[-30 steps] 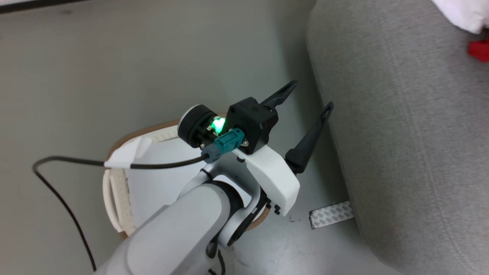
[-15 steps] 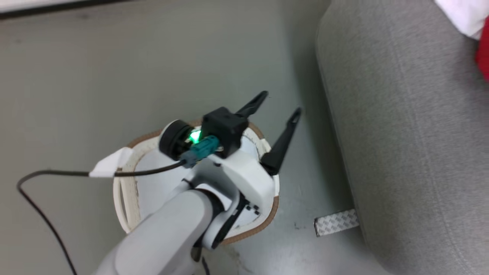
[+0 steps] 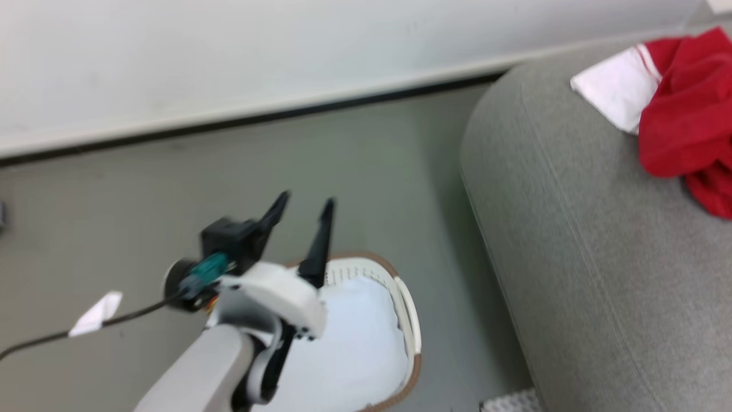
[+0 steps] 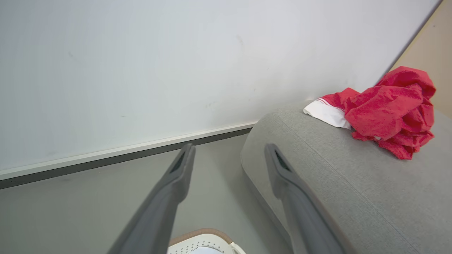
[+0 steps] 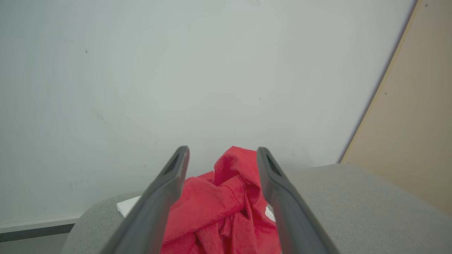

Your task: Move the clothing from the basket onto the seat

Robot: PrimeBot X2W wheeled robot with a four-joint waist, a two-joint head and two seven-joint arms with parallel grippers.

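Bright red clothing (image 3: 686, 126) with a white panel and red-and-white striped trim; grey woven seat (image 3: 572, 257); white perforated basket (image 3: 354, 272) with a brown rim band, holding a pale bluish-white pad (image 3: 354, 349); dark-fingered left gripper (image 3: 306, 201) with a teal plug (image 3: 209, 267); grey-green floor (image 3: 171, 189); white wall (image 3: 229, 57).

The seat (image 3: 600, 257) stands on the floor (image 3: 343, 149), with the wall (image 3: 286, 51) behind it. The clothing (image 3: 686, 126) lies heaped on the seat, at the end of it nearest the wall. The basket (image 3: 409, 320) stands on the floor left of the seat, near its side but apart from it, and a pad (image 3: 354, 343) lies in the basket. The left gripper (image 3: 306, 200) hangs left of the seat, above the basket's far rim. The right gripper (image 5: 221, 151) points at the clothing on the seat; whether it touches the heap cannot be told.
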